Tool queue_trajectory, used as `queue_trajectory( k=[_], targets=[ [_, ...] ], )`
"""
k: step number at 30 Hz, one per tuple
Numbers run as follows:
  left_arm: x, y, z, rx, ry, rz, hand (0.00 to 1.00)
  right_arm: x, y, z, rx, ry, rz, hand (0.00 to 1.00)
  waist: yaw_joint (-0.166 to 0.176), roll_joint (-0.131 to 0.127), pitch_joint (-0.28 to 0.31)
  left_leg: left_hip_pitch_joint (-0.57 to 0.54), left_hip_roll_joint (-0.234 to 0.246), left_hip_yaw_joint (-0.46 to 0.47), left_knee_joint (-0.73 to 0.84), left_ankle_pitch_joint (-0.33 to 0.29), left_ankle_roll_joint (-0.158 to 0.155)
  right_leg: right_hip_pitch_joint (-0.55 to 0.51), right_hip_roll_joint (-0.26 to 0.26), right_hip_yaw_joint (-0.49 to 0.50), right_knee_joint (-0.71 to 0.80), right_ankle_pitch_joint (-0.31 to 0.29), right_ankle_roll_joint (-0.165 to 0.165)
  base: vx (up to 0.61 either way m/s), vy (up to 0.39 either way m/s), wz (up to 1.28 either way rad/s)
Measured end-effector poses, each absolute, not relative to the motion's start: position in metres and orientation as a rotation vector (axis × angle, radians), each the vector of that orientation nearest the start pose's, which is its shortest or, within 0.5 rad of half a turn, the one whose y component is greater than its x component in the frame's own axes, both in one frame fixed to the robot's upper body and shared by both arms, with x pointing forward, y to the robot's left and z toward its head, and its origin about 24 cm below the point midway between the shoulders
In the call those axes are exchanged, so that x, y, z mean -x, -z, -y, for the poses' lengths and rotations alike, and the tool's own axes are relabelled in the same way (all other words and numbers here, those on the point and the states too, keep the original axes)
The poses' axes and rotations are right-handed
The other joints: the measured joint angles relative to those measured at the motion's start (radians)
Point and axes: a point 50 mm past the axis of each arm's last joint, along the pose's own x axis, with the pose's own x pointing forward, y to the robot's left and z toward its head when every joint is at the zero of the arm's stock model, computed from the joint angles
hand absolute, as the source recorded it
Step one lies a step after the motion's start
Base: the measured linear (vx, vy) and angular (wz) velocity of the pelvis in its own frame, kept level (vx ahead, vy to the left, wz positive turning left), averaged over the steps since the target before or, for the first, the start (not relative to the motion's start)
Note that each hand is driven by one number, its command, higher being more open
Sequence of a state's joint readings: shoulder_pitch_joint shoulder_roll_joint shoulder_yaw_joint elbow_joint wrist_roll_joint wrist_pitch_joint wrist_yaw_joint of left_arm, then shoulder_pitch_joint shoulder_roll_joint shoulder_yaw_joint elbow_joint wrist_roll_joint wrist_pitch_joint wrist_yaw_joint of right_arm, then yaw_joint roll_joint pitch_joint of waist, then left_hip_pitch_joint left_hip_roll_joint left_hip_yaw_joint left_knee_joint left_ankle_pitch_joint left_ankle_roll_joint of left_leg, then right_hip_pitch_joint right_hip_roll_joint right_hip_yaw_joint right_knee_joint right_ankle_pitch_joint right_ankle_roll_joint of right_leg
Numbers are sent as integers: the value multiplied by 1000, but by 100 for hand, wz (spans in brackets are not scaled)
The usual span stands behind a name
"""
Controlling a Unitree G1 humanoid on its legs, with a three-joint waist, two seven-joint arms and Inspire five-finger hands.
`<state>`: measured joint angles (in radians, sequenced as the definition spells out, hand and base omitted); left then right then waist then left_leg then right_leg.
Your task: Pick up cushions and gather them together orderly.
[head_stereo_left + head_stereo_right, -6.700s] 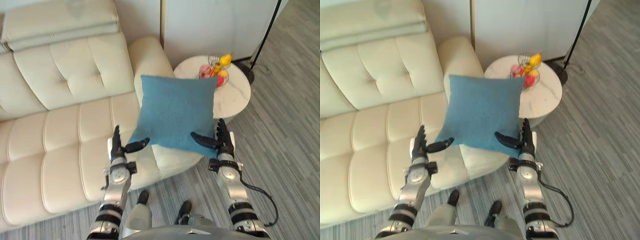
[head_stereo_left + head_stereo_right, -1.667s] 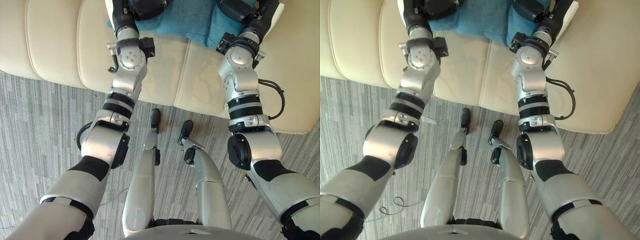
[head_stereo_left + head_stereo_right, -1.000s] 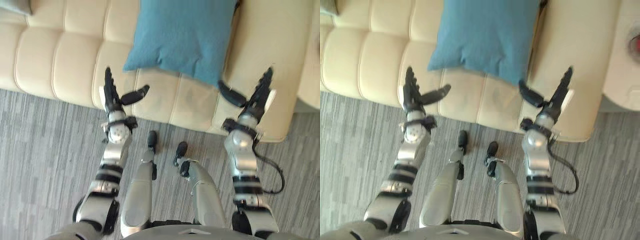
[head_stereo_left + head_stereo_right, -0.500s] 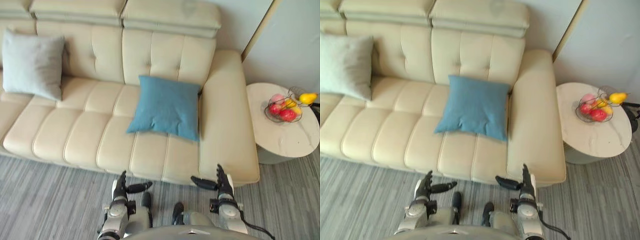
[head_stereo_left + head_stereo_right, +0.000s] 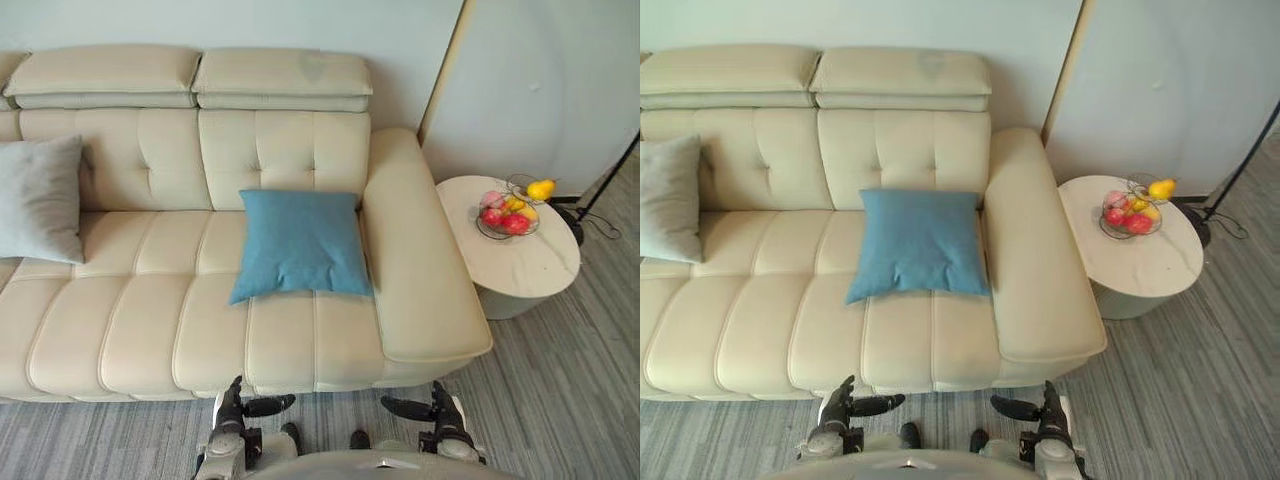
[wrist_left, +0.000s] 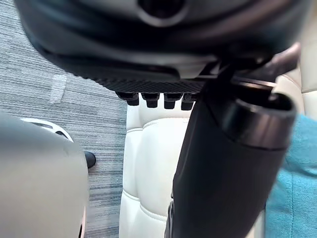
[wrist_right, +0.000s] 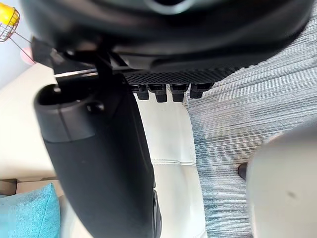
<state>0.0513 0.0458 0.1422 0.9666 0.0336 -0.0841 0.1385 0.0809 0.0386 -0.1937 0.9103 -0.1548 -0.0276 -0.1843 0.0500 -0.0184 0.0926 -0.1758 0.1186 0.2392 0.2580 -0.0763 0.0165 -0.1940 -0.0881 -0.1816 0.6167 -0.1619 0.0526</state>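
At the bottom edge of the frame the left hand [image 5: 231, 408] and the right hand [image 5: 438, 410] hover over the grey striped floor [image 5: 560, 380], each with fingers straight, thumb turned inward towards the other, and holding nothing. Past them, well apart from both, the blue square fabric cushion [image 5: 298, 243] lies at the centre of the frame on the seat of the cream leather sofa [image 5: 150, 320]. Its far edge is by the backrest and its right edge is against the armrest. It is nearly square, with no clear long axis, and its sides run roughly in line with the sofa's front. At the left edge the grey cushion [image 5: 40, 198] leans upright on the backrest. To the right, the round white table [image 5: 525, 262] carries a wire basket of fruit [image 5: 508, 208].
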Motion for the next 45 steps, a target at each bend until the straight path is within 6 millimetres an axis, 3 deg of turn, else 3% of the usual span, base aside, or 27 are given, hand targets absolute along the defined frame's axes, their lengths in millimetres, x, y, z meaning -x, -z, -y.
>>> queue_trajectory(
  k=[2, 4, 5, 6, 7, 8, 9, 11, 12, 13, 15, 16, 20, 22, 24, 29, 32, 37, 38, 45],
  targets=[
    [-131, 144, -198, -77, -289, -911, 100, -120, 149, 172, 93, 279, -976, 100, 4, -25, -15, -59, -2, -30, 62, 7, -9, 34, -51, 36, 187, -33, 55, -109, -137, 35],
    [-131, 143, -200, -79, -299, -904, 100, -121, 150, 170, 88, 275, -977, 100, 22, -44, -19, -104, -3, -39, 104, 18, -21, 96, -63, 64, 167, -49, 80, -163, -221, 18],
    [-132, 142, -199, -75, -304, -902, 100, -123, 149, 170, 90, 276, -973, 100, 38, -54, -20, -126, 1, -42, 121, 27, -25, 132, -53, 63, 87, -113, 87, -229, -263, 7],
    [-136, 141, -198, -71, -305, -887, 100, -127, 148, 173, 99, 282, -963, 100, 52, -46, -19, -150, 9, -46, 99, 72, -37, 165, -30, 34, -33, -175, 35, -268, -269, 2],
    [-136, 141, -197, -71, -305, -886, 100, -127, 148, 173, 100, 283, -962, 100, 52, -45, -19, -151, 10, -46, 97, 73, -37, 166, -29, 33, -39, -176, 35, -411, -347, 9],
    [-137, 141, -193, -64, -306, -883, 100, -136, 144, 177, 118, 293, -936, 100, 61, -12, -14, -177, 26, -60, 37, 145, -58, 180, 14, 4, -143, -194, 12, -365, -281, 14],
    [-137, 141, -191, -64, -299, -884, 100, -142, 142, 179, 125, 295, -920, 100, 60, 6, -3, -181, 39, -71, -24, 204, -68, 178, 41, -14, -186, -194, 11, -252, -170, 20],
    [-137, 141, -187, -60, -288, -885, 100, -145, 141, 182, 146, 296, -912, 100, 57, 35, 17, -173, 57, -84, -106, 289, -78, 174, 73, -61, -201, -194, 10, -311, -160, 44],
    [-138, 141, -185, -56, -284, -885, 100, -142, 141, 185, 160, 303, -921, 100, 53, 39, 27, -174, 64, -73, -123, 297, -85, 159, 75, -111, -188, -193, 2, -453, -197, 56],
    [-141, 139, -187, -55, -295, -871, 100, -140, 142, 187, 168, 314, -931, 100, 58, 25, 37, -174, 63, -43, -87, 268, -86, 151, 51, -164, -182, -196, -61, -323, -106, 33],
    [-142, 139, -187, -57, -300, -867, 100, -142, 141, 189, 177, 323, -924, 100, 57, 16, 43, -180, 52, -38, 4, 207, -84, 138, 30, -180, -183, -194, -79, -161, -41, 5],
    [-143, 138, -186, -58, -297, -866, 100, -142, 141, 190, 181, 327, -924, 100, 54, 11, 46, -183, 41, -50, 89, 135, -80, 129, 10, -190, -182, -191, -85, -105, 41, 9],
    [-147, 138, -185, -55, -295, -859, 100, -132, 145, 191, 175, 334, -958, 100, 50, 8, 46, -140, 30, -154, 304, -85, -97, 107, -21, -210, -180, -160, -70, -128, 160, 17],
    [-144, 139, -183, -51, -293, -873, 100, -130, 146, 190, 162, 340, -965, 100, 47, 20, 39, -88, 28, -182, 227, -135, -113, 95, -21, -206, -190, -138, -46, -85, 201, 5],
    [-143, 140, -188, -76, -295, -882, 100, -128, 149, 177, 118, 327, -986, 100, 47, -15, 23, -67, -2, -164, 131, -97, -97, 94, -26, -178, -262, -88, -19, -86, 212, -3],
    [-127, 148, -189, -92, -298, -948, 100, -121, 151, 178, 92, 352, -1007, 100, 39, -8, -22, 2, -59, -139, 12, -39, -55, 147, -47, -159, -387, -3, 13, -27, 134, -2],
    [-118, 151, -189, -102, -294, -981, 100, -117, 152, 182, 82, 377, -1016, 100, 36, 4, -32, 39, -75, -130, -34, -17, -47, 173, -49, -147, -426, 20, 16, 14, 49, -9],
    [-112, 154, -192, -100, -302, -1007, 100, -108, 157, 182, 70, 387, -1060, 100, 36, -3, -42, 90, -87, -126, -109, 23, -47, 201, -44, -141, -458, 37, 10, -1, 9, -2],
    [-106, 157, -196, -85, -321, -1043, 100, -102, 161, 197, 75, 403, -1118, 100, 20, 4, -17, 235, -103, -156, -320, 106, -55, 281, -10, -51, -552, 60, -17, 0, 0, 0],
    [-106, 157, -196, -84, -321, -1043, 100, -102, 161, 197, 75, 403, -1119, 100, 20, 4, -18, 235, -103, -156, -320, 106, -55, 281, -10, -51, -552, 60, -17, 0, 0, 0]
  ],
)
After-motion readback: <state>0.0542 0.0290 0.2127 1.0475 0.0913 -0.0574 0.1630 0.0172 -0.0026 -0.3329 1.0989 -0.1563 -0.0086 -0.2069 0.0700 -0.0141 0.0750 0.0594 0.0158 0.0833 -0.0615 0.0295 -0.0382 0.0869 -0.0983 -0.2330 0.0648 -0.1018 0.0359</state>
